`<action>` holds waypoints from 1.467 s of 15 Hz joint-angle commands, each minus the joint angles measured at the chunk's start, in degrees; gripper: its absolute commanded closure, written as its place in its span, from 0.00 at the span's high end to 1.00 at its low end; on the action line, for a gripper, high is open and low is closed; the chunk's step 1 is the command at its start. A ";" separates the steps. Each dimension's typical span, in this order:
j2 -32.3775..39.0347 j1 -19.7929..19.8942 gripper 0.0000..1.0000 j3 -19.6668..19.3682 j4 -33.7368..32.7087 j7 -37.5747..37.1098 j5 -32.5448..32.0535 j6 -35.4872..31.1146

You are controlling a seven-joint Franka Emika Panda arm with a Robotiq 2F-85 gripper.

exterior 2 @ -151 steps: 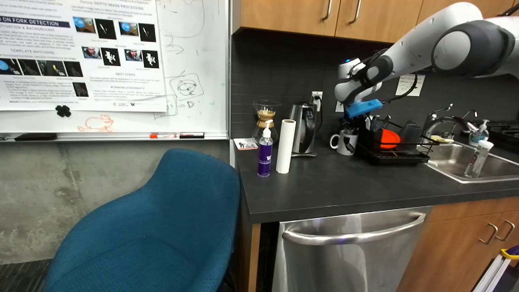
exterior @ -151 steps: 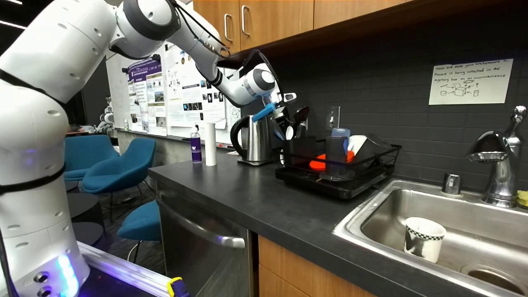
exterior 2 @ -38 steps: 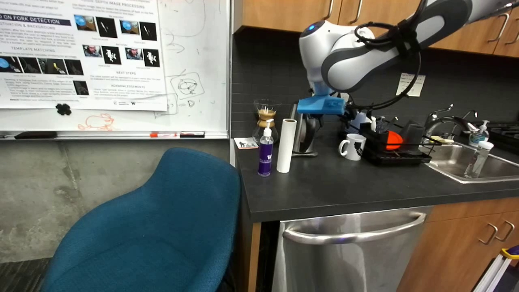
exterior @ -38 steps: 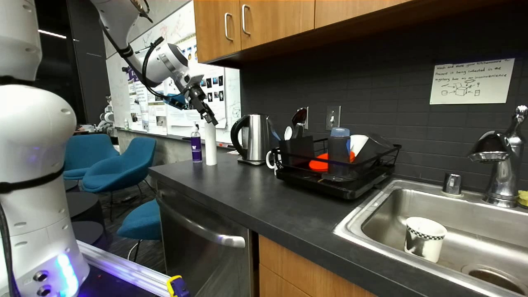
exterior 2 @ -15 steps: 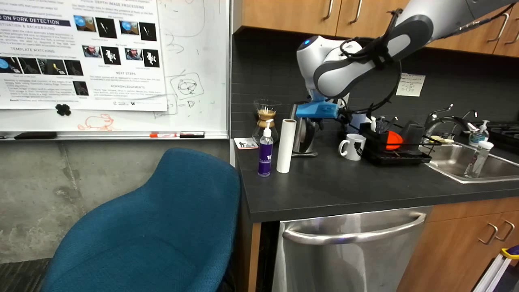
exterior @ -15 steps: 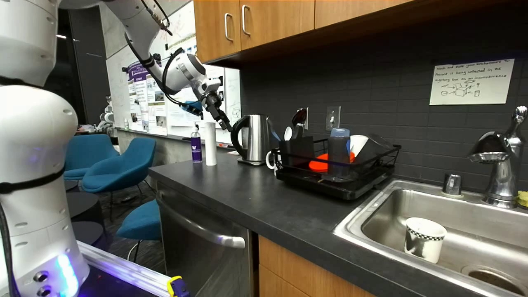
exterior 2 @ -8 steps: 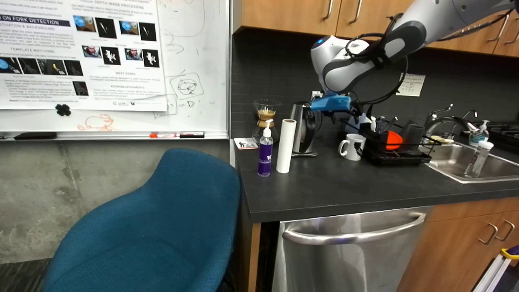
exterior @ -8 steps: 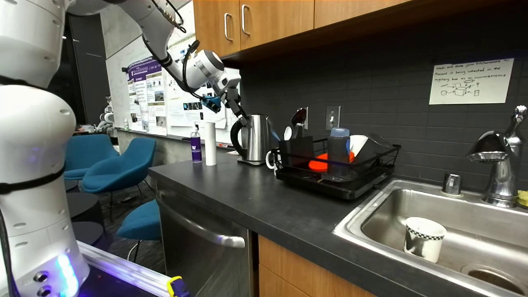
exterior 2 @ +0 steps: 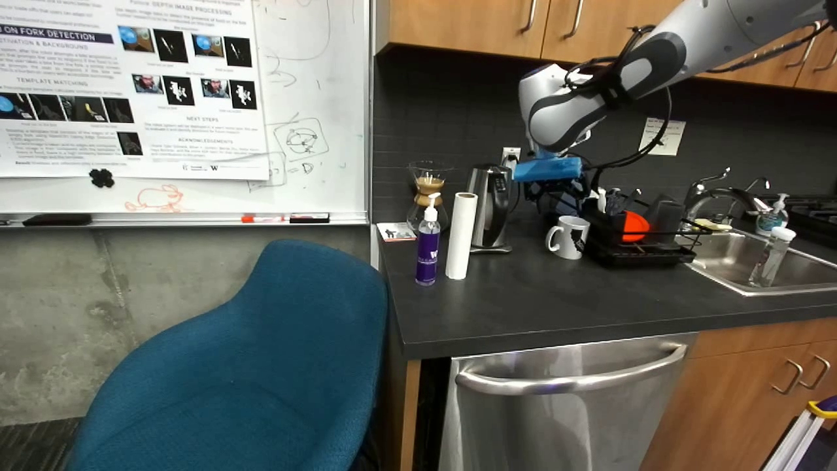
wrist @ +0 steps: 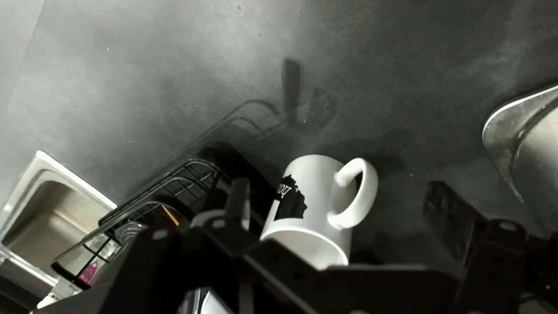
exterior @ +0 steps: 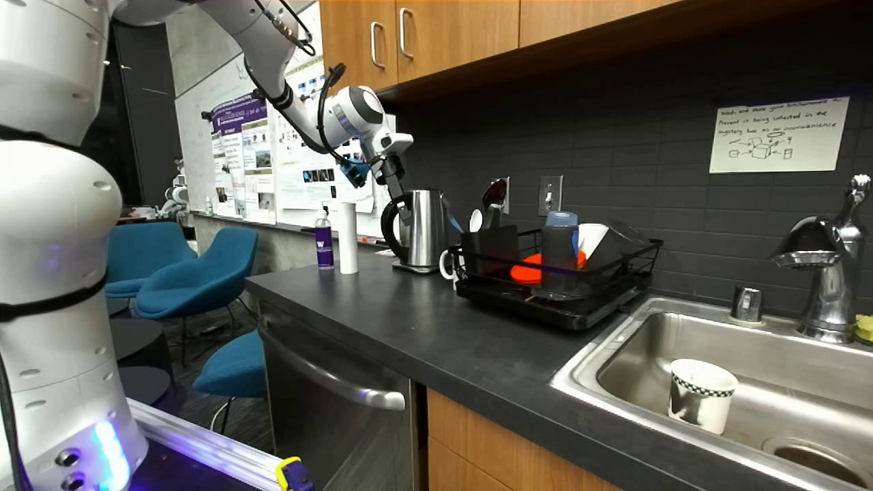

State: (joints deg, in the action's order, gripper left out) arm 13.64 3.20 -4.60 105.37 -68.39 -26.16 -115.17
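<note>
A white mug (wrist: 322,174) with a black print stands upright on the dark counter beside the dish rack. In the wrist view it appears between the spread fingers of my gripper (wrist: 340,198), nearer the left one, with its handle pointing right. Dark gripper parts cover some of its rim. The mug (exterior 2: 570,237) is plain in an exterior view; elsewhere only its handle (exterior: 447,264) shows. My gripper (exterior: 404,213) points down and overlaps the steel kettle (exterior: 427,232) in the exterior view where only the handle shows; whether they touch, I cannot tell. Nothing is held.
The black dish rack (exterior: 580,317), holding utensils and dishes, stands right of the mug. Beyond it is the sink (exterior: 580,378) with a patterned cup (exterior: 702,395). A white roll (exterior 2: 461,235) and a purple bottle (exterior 2: 427,248) stand near the counter's end. Wooden cabinets (exterior: 450,34) hang above.
Over the last second my gripper has moved right in both exterior views and turned more steeply downward. Compared with ten seconds ago, the mug sits slightly shifted, farther out from the rack.
</note>
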 commanded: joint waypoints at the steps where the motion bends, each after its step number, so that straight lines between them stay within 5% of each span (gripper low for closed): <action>1: -0.82 -0.62 1.00 -1.63 2.24 0.10 0.99 -1.71; 9: -0.02 -1.53 1.00 -1.91 5.74 -4.55 3.00 -7.60; 15: 0.00 -3.87 1.00 -3.48 7.39 -18.55 -3.34 -14.50; 22: 1.37 -4.32 1.00 -4.15 5.62 -29.40 -11.45 -12.50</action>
State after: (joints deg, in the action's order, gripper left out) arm 14.14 -0.60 -8.09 112.01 -94.55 -35.90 -128.41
